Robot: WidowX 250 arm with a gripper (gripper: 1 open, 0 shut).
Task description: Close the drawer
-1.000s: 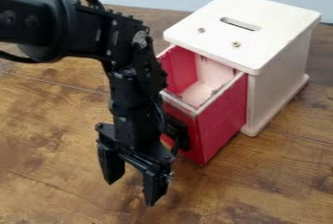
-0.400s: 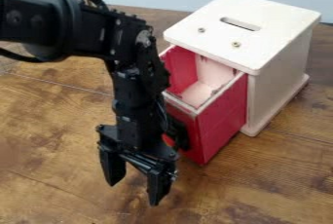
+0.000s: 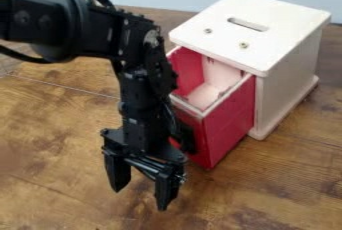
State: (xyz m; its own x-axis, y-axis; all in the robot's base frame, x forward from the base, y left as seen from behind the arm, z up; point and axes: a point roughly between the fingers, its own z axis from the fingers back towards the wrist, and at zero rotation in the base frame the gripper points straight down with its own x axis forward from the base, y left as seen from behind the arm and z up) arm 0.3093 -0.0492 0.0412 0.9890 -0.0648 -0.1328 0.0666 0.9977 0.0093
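Observation:
The red drawer (image 3: 221, 114) stands pulled out of the cream-white box (image 3: 274, 49), its pale inside (image 3: 207, 84) showing from above. Its black front plate and handle are mostly hidden behind my arm. My black gripper (image 3: 139, 182) hangs just in front of the drawer's front, near its lower left corner, pointing down at the tabletop. The two fingers (image 3: 115, 172) are spread apart with nothing between them, so it is open.
The cream-white box has a slot in its top (image 3: 247, 22) and sits at the right back of the wooden table (image 3: 54, 124). My black arm (image 3: 80, 29) reaches in from the upper left.
The gripper has shifted very slightly rightward and a bit lower. The drawer has not moved.

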